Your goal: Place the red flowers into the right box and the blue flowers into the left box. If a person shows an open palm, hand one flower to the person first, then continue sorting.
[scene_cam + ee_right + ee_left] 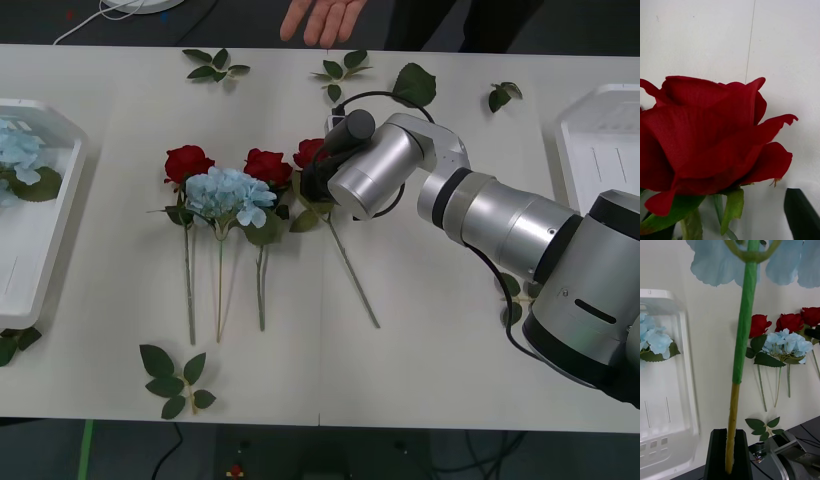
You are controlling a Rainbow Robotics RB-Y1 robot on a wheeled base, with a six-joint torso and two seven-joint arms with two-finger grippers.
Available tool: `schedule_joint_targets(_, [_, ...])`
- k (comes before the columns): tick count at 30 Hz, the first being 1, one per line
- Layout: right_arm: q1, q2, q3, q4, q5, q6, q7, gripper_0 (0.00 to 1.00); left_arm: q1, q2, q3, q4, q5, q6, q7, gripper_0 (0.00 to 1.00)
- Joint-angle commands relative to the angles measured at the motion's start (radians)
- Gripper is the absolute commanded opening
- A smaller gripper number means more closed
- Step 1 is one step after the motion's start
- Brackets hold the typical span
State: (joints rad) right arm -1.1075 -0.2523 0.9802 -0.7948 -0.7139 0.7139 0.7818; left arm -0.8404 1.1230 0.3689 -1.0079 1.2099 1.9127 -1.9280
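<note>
On the table in the front view: three red roses (189, 162) in a row mid-table, blooms toward the far edge, stems toward the robot, with a blue hydrangea (229, 194) lying over the two left ones. Right gripper (318, 184) down at the rightmost rose (308, 152), just below its bloom — fingers hidden behind the wrist, so open or closed cannot be told. Left box (40, 262) at the left edge with blue flowers (17, 150) inside; right box (600, 150) at the right edge. Loose leaf sprigs (176, 379) scattered about the table. At the far edge, a person's open hand (322, 18), palm up.

In the right wrist view: a red bloom (711, 138) close up against the white table, green sepals beneath, one black finger (802, 213) beside it.

In the left wrist view: left gripper (729, 455) clamped on the pale lower end of a stem — green higher up, blue petals (715, 262) at its far end. Beyond, the left box (687, 363) with a hydrangea in it, and the roses with their hydrangea (787, 345) on the table.
</note>
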Motion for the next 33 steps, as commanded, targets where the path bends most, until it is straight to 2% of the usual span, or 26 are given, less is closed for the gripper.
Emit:
schedule_joint_targets(1, [-0.054,0.022,0.014,-0.006,0.013,-0.013,-0.045,0.0,-0.005,0.058,0.011,-0.011,0.008,0.007,-0.02,0.0])
schedule_joint_targets(21, [-0.055,0.007,0.014,-0.024,0.011,-0.022,-0.044,0.0,-0.005,0.058,0.011,-0.011,0.008,0.007,-0.02,0.0])
schedule_joint_targets(27, [-0.029,-0.119,0.009,-0.204,-0.055,-0.021,-0.033,0.0,-0.005,0.058,0.011,-0.011,0.008,0.007,-0.02,0.0])
schedule_joint_targets(33, [0.049,-0.291,-0.034,-0.466,-0.07,-0.021,-0.03,0.0,-0.005,0.058,0.011,-0.011,0.008,0.007,-0.02,0.0])
